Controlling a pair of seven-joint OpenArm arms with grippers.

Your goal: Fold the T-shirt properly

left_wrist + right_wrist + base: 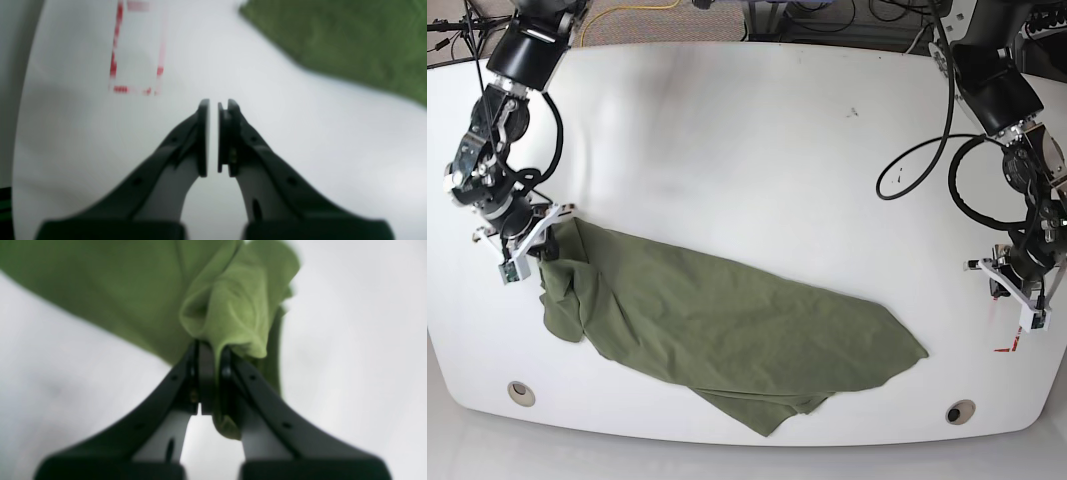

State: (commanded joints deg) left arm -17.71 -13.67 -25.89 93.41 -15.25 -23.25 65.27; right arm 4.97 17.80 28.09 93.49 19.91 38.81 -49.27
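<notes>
my black angular right pincer (213,373) is closed on a raised gather of the olive-green cloth t-shirt (737,320); a short tail of fabric pokes out below the grip. the rest of the garment lies on the white flat worktop (757,120), slanting from near the left edge in the base view towards the front edge, with a pointed flap jutting frontward. i judge the hold is meant to lift or draw one end so the cloth can be straightened or turned over. my black angular left pincer (213,136) holds nothing, its tips nearly together with a narrow gap, above bare surface near the right edge, beside red tape marks (115,50). finding: folding appears incomplete. the bunched grip risks creasing; i would advise bringing the free pincer to the far end for even tension.
</notes>
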